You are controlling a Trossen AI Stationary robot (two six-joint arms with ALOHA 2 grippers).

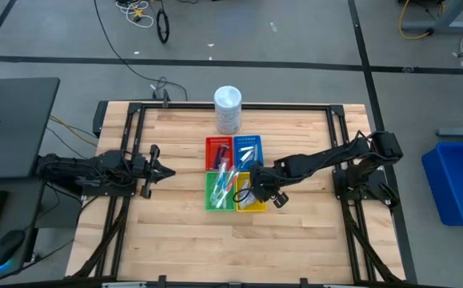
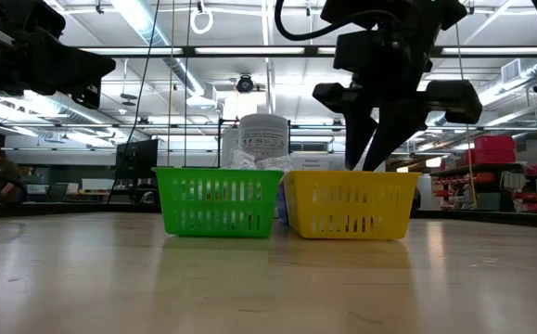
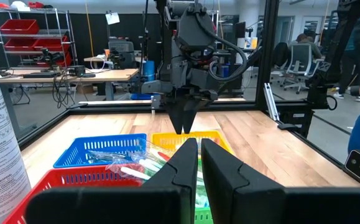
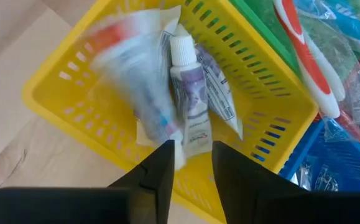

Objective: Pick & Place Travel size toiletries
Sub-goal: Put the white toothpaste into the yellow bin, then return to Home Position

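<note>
While the left gripper (image 1: 167, 170) waits at the table's left side w/ fingers pressed together, holding nothing, four trays sit mid-table: red tray (image 1: 218, 148), blue tray (image 1: 248, 146), green tray (image 1: 220, 192) w/ toothbrushes (image 4: 307, 59), yellow tray (image 1: 252, 204). Right gripper (image 1: 247, 193) hangs over the yellow tray, fingers (image 4: 161, 168) a narrow gap apart, gripping nothing; small white tube (image 4: 189, 99) & sachets (image 4: 133, 74) lie in that tray just below. White tub (image 1: 228, 109) stands behind the trays.

I counted four square slotted plastic baskets: one red (image 1: 217, 149), one blue (image 1: 248, 150), one green (image 1: 213, 192), one yellow (image 1: 257, 205). One tall white cylindrical tub (image 1: 228, 109) stood behind them.
</note>
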